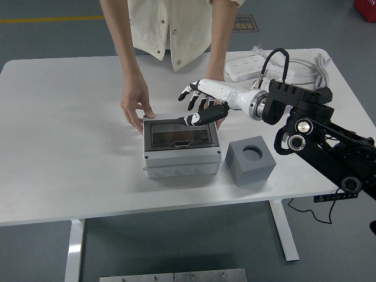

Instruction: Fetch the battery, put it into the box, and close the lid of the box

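Note:
A light grey box (182,150) stands mid-table with its dark see-through lid (181,136) lying flat and closed on top. The battery is not visible. My right hand (201,106), white with black fingertips, hovers above the box's far right corner, fingers spread and holding nothing. A person at the far side rests one hand (136,106) on the box's far left corner; the other hand (216,93) is behind my right hand near the far right corner. My left arm is out of view.
A grey block (251,160) with a round hole in its top stands right of the box. A white power strip (254,62), cables (320,66), a black adapter (319,97) and small packets (277,81) lie at the back right.

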Controlling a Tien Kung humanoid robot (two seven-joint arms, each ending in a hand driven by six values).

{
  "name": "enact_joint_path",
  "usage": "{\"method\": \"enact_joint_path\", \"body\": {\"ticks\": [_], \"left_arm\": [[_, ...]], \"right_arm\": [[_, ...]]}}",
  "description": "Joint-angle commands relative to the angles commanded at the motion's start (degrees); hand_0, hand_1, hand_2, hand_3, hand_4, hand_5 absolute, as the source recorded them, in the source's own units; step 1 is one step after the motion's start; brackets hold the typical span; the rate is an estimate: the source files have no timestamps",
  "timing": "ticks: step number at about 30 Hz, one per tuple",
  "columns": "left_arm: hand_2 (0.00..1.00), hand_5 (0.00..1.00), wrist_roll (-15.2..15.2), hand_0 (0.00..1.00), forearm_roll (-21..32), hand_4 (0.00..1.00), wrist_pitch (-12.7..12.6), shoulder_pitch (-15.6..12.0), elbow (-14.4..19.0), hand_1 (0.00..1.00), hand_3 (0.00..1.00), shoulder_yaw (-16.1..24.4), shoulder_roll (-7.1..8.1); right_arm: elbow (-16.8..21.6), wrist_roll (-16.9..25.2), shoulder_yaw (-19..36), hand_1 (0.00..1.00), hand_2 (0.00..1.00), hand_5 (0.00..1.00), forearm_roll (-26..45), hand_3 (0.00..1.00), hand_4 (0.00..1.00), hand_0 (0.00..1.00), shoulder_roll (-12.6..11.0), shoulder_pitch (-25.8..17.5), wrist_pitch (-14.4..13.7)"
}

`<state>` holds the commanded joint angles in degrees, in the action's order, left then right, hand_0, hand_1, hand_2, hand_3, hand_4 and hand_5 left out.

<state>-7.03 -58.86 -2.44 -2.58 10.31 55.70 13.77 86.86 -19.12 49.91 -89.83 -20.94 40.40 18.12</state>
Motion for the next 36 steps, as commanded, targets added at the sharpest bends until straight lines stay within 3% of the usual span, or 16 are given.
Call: {"method": "enact_joint_path", "body": {"ticks": [3,9,12,13,22,25,29,36], "left_arm": [[0.573,0.002,-0.2,0.597,-1.6,0.146,0.1,-0.3,0.0,0.744,0.527,1.6,-0.13],[0.573,0.002,-0.3,0.596,-3.1,0.144,0.1,-0.6,0.0,0.744,0.527,3.3,-0.22],[0.573,0.002,-0.3,0.596,-3.5,0.144,0.1,-0.7,0.0,0.744,0.527,3.8,-0.30],[0.572,0.002,-0.3,0.596,-3.5,0.143,0.1,-0.7,0.0,0.743,0.527,3.8,-0.33],[0.573,0.002,-0.2,0.596,-4.2,0.144,0.2,-0.8,0.0,0.743,0.526,4.6,-0.65],[0.572,0.002,-0.1,0.596,-3.9,0.143,0.2,-0.7,0.0,0.743,0.527,4.3,-0.68],[0.572,0.002,0.1,0.596,-3.5,0.143,0.2,-0.6,0.0,0.743,0.527,4.0,-0.76],[0.572,0.002,0.1,0.596,-3.8,0.143,0.2,-0.7,0.0,0.744,0.526,4.3,-0.79]], "right_arm": [[0.6,2.3,4.1,0.506,0.638,0.553,0.2,0.783,0.849,0.410,0.1,-2.8,-1.5],[-0.8,10.0,8.7,0.504,0.635,0.556,3.7,0.768,0.851,0.409,-0.7,-7.6,-8.6],[-2.0,15.1,9.2,0.504,0.635,0.556,6.9,0.768,0.851,0.409,-0.5,-10.5,-13.8],[-2.3,16.7,9.3,0.495,0.606,0.562,7.8,0.707,0.851,0.418,-0.4,-11.1,-15.4],[-5.3,33.0,9.4,0.472,0.578,0.552,20.1,0.668,0.833,0.428,1.2,-18.1,-31.4],[-6.0,37.2,9.9,0.443,0.522,0.524,23.9,0.634,0.792,0.419,1.2,-19.9,-35.1],[-6.6,40.2,11.4,0.443,0.522,0.524,27.7,0.634,0.792,0.419,1.0,-22.7,-35.5],[-6.2,40.9,13.7,0.442,0.513,0.546,30.6,0.634,0.805,0.418,0.4,-28.2,-34.0]]}}
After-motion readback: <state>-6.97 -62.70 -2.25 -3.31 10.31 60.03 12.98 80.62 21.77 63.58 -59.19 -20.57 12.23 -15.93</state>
